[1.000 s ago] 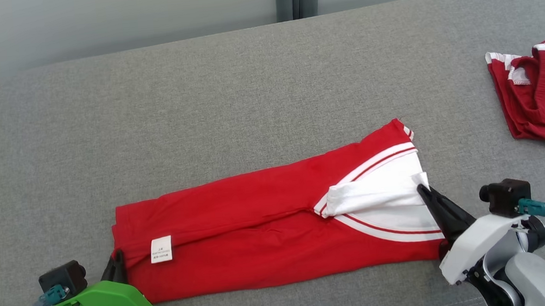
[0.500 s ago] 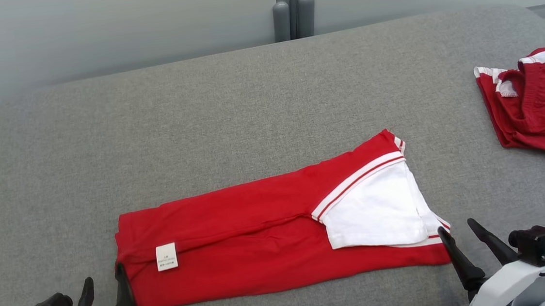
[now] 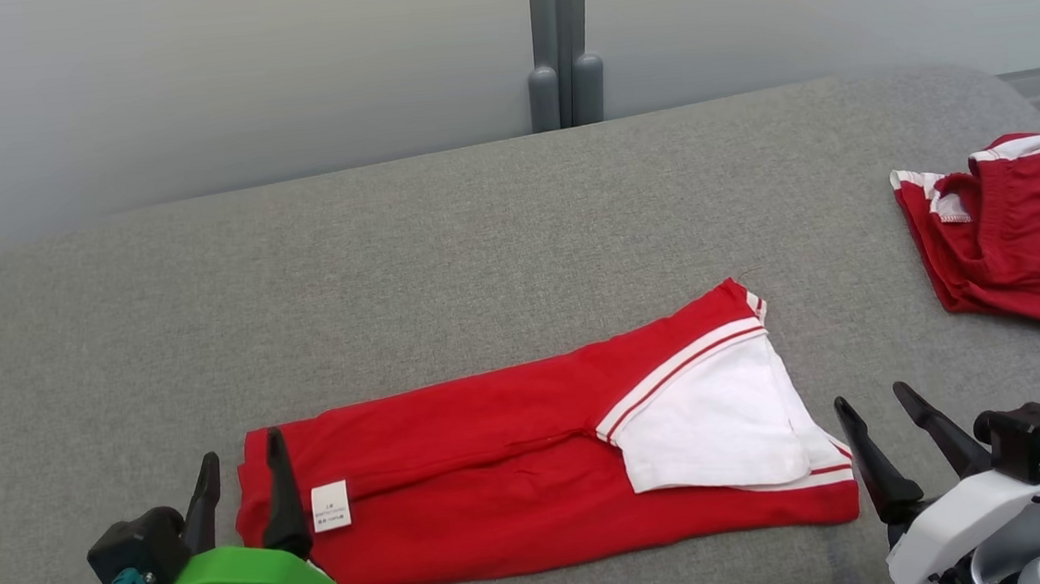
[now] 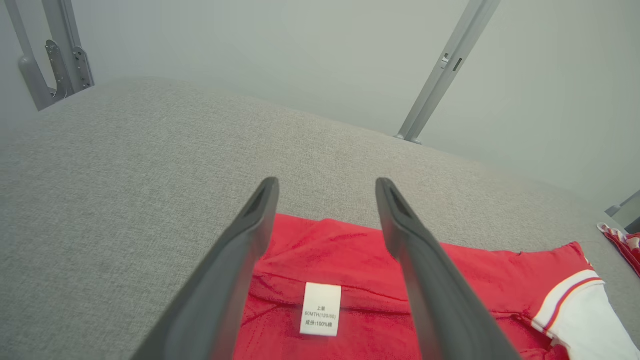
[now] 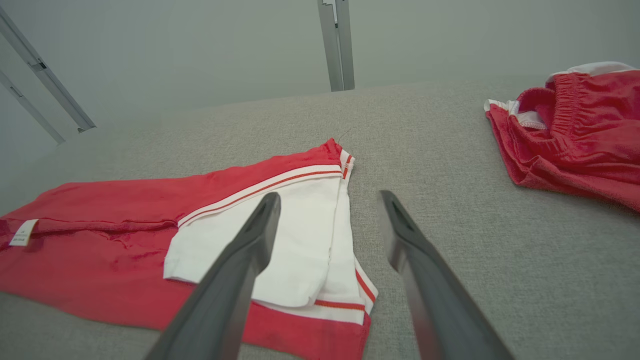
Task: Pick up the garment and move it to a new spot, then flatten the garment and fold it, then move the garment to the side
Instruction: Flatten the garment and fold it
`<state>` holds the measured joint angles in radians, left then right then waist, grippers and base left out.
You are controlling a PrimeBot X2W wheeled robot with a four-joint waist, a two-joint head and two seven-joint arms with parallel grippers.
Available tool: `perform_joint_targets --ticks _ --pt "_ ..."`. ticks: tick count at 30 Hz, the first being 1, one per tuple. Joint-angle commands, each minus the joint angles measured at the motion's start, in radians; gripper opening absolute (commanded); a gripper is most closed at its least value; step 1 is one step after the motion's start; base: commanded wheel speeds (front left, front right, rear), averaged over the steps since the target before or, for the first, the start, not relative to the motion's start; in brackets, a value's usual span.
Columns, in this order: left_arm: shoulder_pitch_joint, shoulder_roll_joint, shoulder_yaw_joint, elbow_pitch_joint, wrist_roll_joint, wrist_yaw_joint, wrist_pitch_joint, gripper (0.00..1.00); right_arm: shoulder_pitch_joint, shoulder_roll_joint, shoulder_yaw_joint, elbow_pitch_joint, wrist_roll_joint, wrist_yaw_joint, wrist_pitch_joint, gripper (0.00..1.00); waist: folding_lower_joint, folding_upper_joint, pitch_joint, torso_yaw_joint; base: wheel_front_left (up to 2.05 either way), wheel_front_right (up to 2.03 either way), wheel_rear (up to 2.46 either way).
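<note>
Your left gripper (image 3: pixel 241 449) and right gripper (image 3: pixel 870 396) sit nearest, jaws wide apart, holding nothing. Just beyond, the long red cloth garment with white panel (image 3: pixel 496 461) lies flat on the grey fabric cushion (image 3: pixel 479 239). Folding is likely in hand; next, pinch both ends.

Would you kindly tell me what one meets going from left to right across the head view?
The left gripper with green housing → folded red garment with white sleeve → right gripper with white housing → crumpled red-and-white cloth.
</note>
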<state>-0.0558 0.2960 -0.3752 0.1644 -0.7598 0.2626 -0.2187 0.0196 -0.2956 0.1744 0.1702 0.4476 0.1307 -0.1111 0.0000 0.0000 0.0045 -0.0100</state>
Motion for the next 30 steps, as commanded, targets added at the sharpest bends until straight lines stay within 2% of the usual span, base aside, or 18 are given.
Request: perform_joint_targets --ticks 1,10,23,30 --pt "-0.022 -0.007 -0.006 0.000 0.012 -0.005 -0.007 1.00 -0.013 0.006 -0.006 -0.013 -0.014 0.000 0.009 1.00 0.0000 0.0000 -0.012 0.005 0.00 0.00 0.00" --pt "-0.028 -0.004 -0.038 0.033 0.052 -0.016 -0.020 1.00 -0.068 0.024 -0.016 0.009 -0.030 0.000 0.049 1.00 0.0000 0.0000 -0.034 0.024 0.00 0.00 0.00" --pt "-0.032 -0.004 -0.026 0.043 0.073 -0.009 -0.037 1.00 -0.139 0.057 -0.090 0.131 -0.071 0.000 0.078 1.00 0.0000 0.0000 -0.031 0.071 0.00 0.00 0.00" --pt "-0.042 -0.009 -0.022 0.034 0.083 -0.016 -0.039 1.00 -0.218 0.058 -0.082 0.309 -0.087 0.000 0.162 1.00 0.0000 0.0000 -0.010 0.109 0.00 0.00 0.00"
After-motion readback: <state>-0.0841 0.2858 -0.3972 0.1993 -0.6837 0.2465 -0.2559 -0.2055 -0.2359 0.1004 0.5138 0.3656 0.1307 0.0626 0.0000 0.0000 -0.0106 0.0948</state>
